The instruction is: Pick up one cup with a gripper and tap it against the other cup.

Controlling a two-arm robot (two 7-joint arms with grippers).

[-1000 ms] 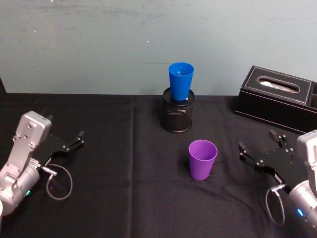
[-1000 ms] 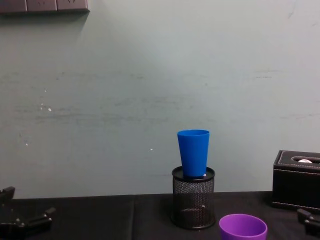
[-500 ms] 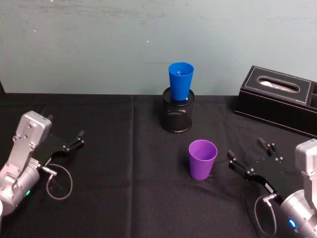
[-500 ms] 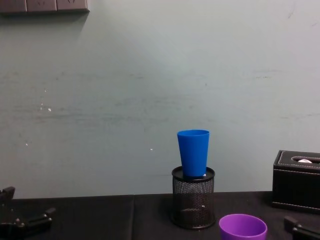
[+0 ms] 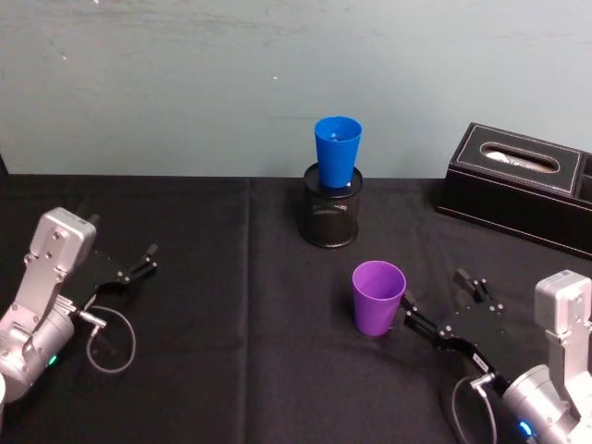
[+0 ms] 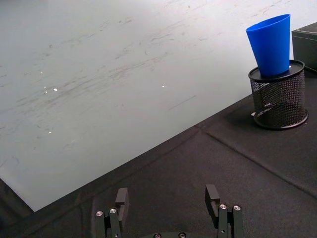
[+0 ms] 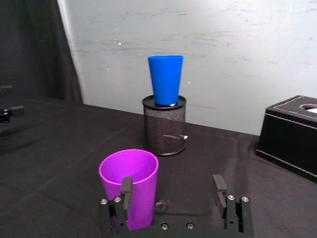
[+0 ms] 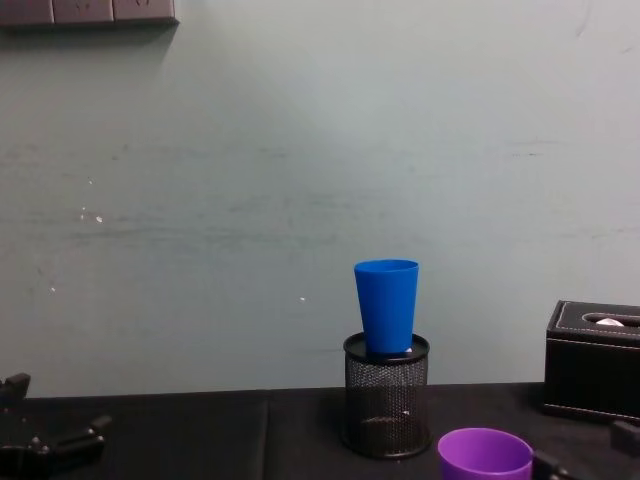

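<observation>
The purple cup stands upright on the black cloth, in front of the blue cup, which sits on top of an upturned black wire-mesh pen holder. My right gripper is open, low over the cloth just right of the purple cup. One fingertip is close against the cup's side; I cannot tell whether it touches. In the right wrist view the purple cup sits ahead of one finger, off to the side of the gap of the right gripper. My left gripper rests open at the far left.
A black tissue box stands at the back right, near the right arm. The wall runs along the table's far edge behind the pen holder. Bare black cloth lies between the left gripper and the cups.
My right gripper has slid left across the cloth toward the purple cup, ending with one finger beside it. The cups and the left arm have not moved.
</observation>
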